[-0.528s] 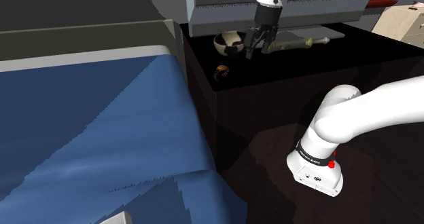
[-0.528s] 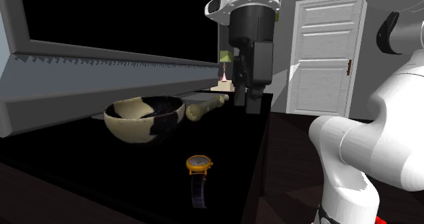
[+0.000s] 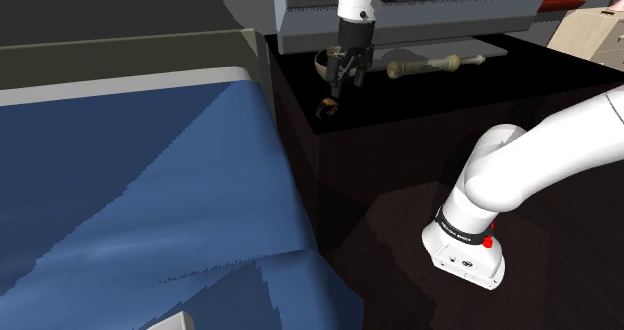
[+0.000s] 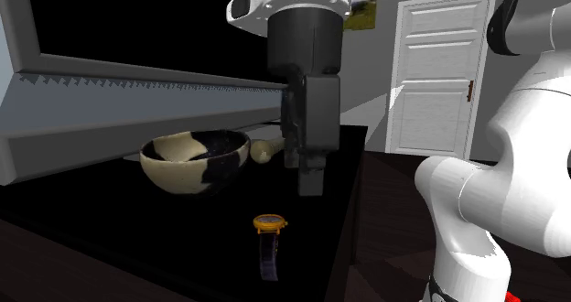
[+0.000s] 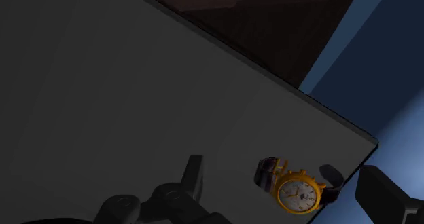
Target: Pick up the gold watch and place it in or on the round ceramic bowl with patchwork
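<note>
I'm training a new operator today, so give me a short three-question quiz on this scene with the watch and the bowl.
1. True or false: the tool is shut on the gold watch.
2. What lies next to the patchwork bowl? A) a bone B) a spoon C) a book
3. Fill in: the watch lies ___ the bowl, on the black top.
Key: 1 false, it is open above the watch; 2 A; 3 outside.
</note>
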`<state>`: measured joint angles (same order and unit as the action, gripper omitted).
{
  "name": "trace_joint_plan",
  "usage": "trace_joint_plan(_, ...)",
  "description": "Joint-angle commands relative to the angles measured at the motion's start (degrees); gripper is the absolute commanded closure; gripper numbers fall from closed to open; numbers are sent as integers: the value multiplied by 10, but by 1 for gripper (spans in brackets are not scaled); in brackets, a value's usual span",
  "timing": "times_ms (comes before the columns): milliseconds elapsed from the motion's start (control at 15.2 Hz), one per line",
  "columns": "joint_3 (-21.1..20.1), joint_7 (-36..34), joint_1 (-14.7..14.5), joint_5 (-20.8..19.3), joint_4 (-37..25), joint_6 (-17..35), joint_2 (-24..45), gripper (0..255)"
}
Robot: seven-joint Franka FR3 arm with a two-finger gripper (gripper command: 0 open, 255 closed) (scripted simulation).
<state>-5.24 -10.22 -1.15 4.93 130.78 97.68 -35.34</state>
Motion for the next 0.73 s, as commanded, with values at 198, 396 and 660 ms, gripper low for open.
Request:
trace_joint_plan(198,-28,-8,-12,-1,-35,34,80,0)
trace_joint_plan(396,-30,-8,-13,0,-12,57,80,0)
trace_joint_plan(660,-31,-7,-13,1,14,84,82,0)
